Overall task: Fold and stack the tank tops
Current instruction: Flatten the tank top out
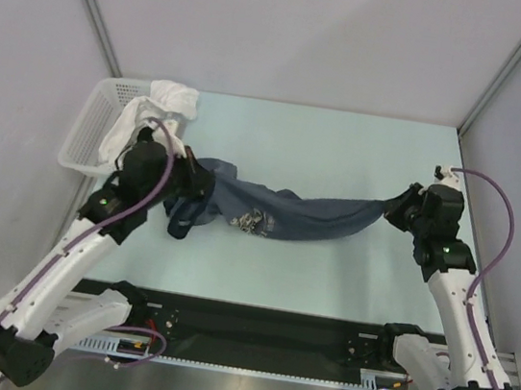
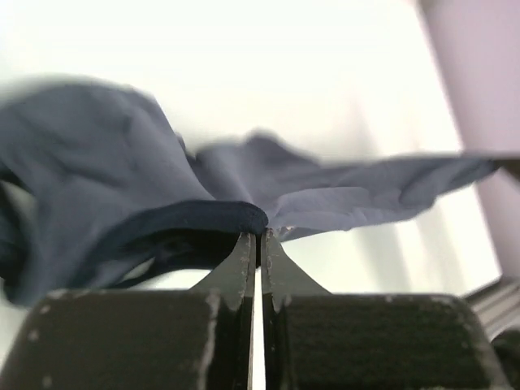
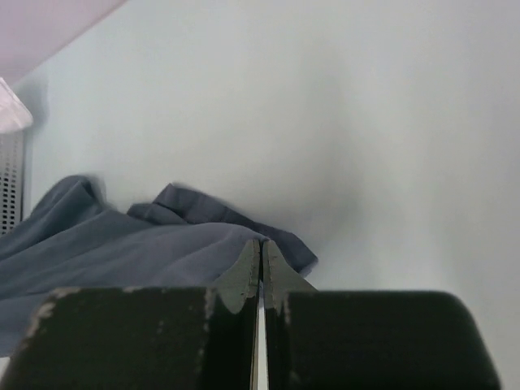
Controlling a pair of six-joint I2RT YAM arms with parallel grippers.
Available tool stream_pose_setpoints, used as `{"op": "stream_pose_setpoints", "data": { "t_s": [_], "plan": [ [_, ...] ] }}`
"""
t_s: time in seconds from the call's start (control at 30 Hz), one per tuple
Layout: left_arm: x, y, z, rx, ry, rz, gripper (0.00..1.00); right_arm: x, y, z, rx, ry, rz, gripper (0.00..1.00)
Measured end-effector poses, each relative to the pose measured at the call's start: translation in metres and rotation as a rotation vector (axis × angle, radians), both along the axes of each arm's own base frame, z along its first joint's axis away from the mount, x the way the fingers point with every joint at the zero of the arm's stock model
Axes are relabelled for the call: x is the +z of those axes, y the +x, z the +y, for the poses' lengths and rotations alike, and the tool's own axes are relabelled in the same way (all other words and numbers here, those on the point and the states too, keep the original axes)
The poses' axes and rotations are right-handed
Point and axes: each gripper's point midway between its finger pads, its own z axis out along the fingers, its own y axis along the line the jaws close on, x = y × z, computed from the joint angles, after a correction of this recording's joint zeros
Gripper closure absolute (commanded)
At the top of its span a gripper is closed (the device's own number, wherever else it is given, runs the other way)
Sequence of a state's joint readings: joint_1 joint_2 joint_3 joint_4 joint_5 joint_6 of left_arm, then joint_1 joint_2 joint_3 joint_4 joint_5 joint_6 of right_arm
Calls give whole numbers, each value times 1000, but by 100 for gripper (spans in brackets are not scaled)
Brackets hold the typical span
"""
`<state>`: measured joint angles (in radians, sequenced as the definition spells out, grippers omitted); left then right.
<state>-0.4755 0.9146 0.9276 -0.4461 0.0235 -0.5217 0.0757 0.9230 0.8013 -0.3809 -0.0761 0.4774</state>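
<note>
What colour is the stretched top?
The top is slate-blue with a small pale print; top external view shows it best.

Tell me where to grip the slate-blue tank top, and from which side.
Grip its two ends, each from its outer side. The slate-blue tank top lies as a long bunched band, so pulling the ends apart should open it. The left end effector is shut on the dark bound edge, the right end effector on the opposite end.

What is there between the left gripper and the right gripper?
Only the slate-blue tank top. It stretches from the left gripper to the right gripper, and each is shut on one end. The top external view shows this.
</note>
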Motion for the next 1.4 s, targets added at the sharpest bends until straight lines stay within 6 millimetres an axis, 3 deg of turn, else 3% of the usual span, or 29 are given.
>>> {"op": "stream_pose_setpoints", "data": {
  "t_s": [0.17,0.27,0.37,0.5,0.67,0.8,0.9,1.0,1.1,1.23,1.33,1.4],
  "plan": [
    [87,2,36,75,-38,-145,100,37,-4,-4,-7,-5,-69,100],
    [129,0,40,64,-31,-187,100,71,-6,-1,19,-3,-139,100],
    [171,-12,43,49,-37,-256,100,118,-21,0,39,-6,-252,100],
    [229,-52,55,27,-65,-409,100,207,-68,1,60,7,-504,100],
    [274,-125,77,18,-126,-608,100,306,-162,4,106,39,-844,100],
    [308,-170,91,19,-176,-735,100,363,-223,7,146,43,-1024,100],
    [316,-168,88,15,-193,-728,100,384,-241,6,149,41,-1061,100],
    [298,-132,77,25,-189,-637,100,382,-214,7,144,41,-1002,100],
    [254,-73,59,43,-159,-468,100,354,-151,11,139,52,-849,100],
    [172,13,31,65,-122,-232,100,255,-29,15,104,71,-491,100],
    [99,64,15,86,-101,-71,100,168,33,14,64,79,-257,100],
    [51,87,8,102,-92,20,100,115,54,10,27,85,-129,100]
  ]
}}
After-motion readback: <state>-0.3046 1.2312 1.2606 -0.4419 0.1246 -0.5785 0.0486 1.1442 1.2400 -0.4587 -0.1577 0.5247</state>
